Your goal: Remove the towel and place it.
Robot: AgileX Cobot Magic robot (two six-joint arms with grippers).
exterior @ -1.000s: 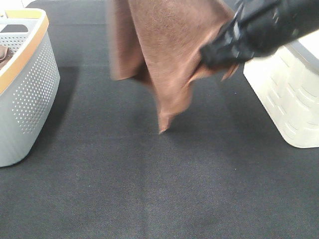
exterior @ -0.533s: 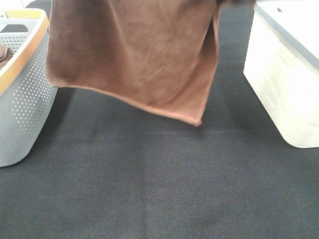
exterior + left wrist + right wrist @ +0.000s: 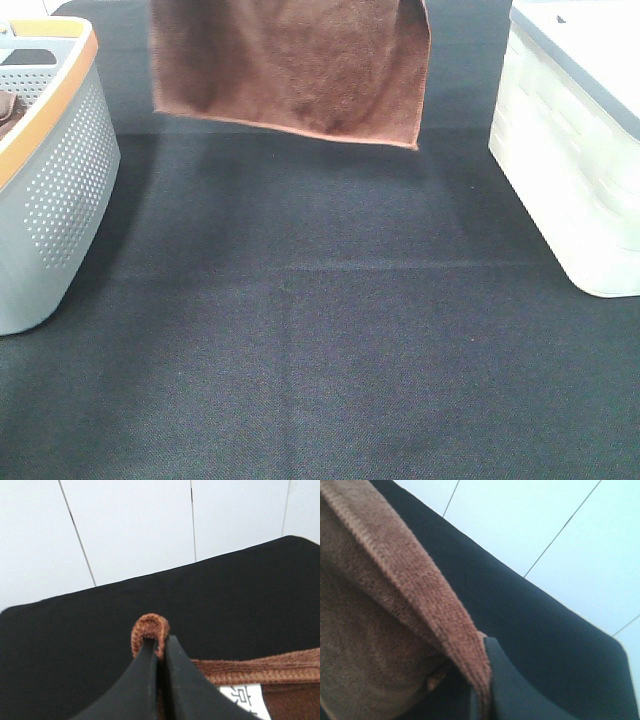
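The reddish-brown towel (image 3: 290,65) hangs spread flat in the air at the top middle of the exterior view, above the dark mat; its top edge runs out of frame. Neither gripper shows in that view. In the left wrist view my left gripper (image 3: 159,647) is shut on a hemmed corner of the towel (image 3: 150,627), with the white tag (image 3: 242,700) just beside it. In the right wrist view my right gripper (image 3: 482,680) is shut on the towel's hem (image 3: 420,590) at another corner.
A grey perforated basket (image 3: 60,190) with an orange rim stands at the left edge, with brown cloth inside. A white ribbed bin (image 3: 575,170) stands at the right edge. The dark mat (image 3: 320,330) lies between them.
The towel has gone from a bunched drape held by the right arm to a flat spread sheet, and has risen toward the top of the view. The right arm has left the frame.
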